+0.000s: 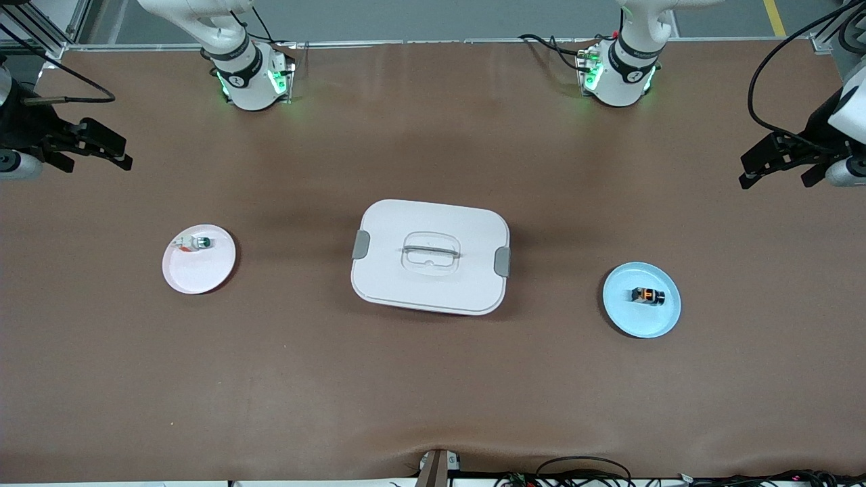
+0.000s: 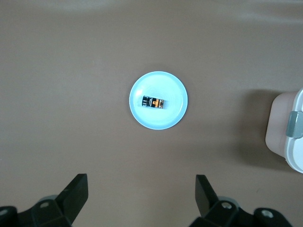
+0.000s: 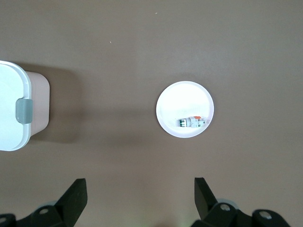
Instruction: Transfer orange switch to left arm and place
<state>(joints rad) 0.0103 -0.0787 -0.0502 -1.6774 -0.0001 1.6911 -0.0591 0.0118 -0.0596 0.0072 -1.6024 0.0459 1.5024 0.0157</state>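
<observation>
Your orange switch: pale body, orange part, lying on white plate. Left gripper and right gripper wide, empty.

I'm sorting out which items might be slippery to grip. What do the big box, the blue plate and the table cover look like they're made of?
The box looks like smooth white plastic with a faint sheen, grey latches and a clear lid handle. The blue plate looks like glossy plastic or glazed ceramic; its even colour and soft highlights leave that open. The table cover looks like matte brown paper or mat, slightly rippled at its near edge.
</observation>
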